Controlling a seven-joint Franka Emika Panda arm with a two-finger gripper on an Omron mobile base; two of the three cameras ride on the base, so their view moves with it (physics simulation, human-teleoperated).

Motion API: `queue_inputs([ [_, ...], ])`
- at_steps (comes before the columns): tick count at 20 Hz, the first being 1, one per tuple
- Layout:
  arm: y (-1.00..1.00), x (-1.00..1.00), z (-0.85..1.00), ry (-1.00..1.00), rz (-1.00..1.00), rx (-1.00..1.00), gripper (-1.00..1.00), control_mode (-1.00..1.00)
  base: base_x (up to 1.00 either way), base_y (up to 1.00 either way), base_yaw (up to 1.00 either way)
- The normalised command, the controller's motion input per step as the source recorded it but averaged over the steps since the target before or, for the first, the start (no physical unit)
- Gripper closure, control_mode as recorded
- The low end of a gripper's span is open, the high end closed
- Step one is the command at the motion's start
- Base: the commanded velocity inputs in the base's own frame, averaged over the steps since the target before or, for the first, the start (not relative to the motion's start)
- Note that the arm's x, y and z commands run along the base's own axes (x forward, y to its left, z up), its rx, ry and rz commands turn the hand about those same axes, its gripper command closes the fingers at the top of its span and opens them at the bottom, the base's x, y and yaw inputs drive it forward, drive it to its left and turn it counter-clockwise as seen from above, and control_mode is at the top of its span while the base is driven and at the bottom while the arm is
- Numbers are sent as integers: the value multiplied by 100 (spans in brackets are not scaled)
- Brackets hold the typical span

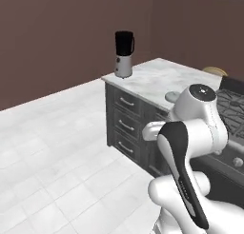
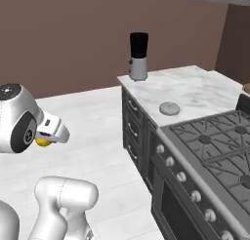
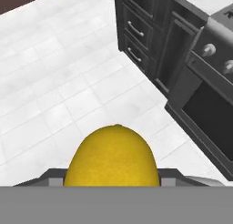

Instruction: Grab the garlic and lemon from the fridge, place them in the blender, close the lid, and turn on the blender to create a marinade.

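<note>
We see our claw [image 3: 111,184] grasping the lemon [image 3: 112,157] above the white tiled floor [image 1: 52,147]. Right of it, the marble table [image 2: 195,90] carries the blender [image 2: 138,56] at its far left corner and the lid [image 2: 169,108] near the stove [image 2: 219,146], before brown walls [image 2: 63,39].

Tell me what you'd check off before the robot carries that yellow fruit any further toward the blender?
1. Lemon in the gripper: ok, it sits between the fingers in the hand view.
2. Blender upright on the counter: ok, it stands at the far corner.
3. Blender jar open on top: ok, the lid lies apart on the counter near the stove.
4. Floor between robot and counter free: ok, only bare tiles show.
5. Garlic already in the jar: cannot tell, the jar is dark.
6. Blender within reach from here: cannot tell, it looks far off.
</note>
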Motion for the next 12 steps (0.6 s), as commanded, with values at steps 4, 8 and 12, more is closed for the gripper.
queue_inputs([
  [4, 0, 0, 0, 0, 0, 0, 100, 100, 100, 74, -43],
  [8, 0, 0, 0, 0, 0, 0, 100, 100, 100, 66, -42],
  [12, 0, 0, 0, 0, 0, 0, 100, 100, 100, 47, -36],
])
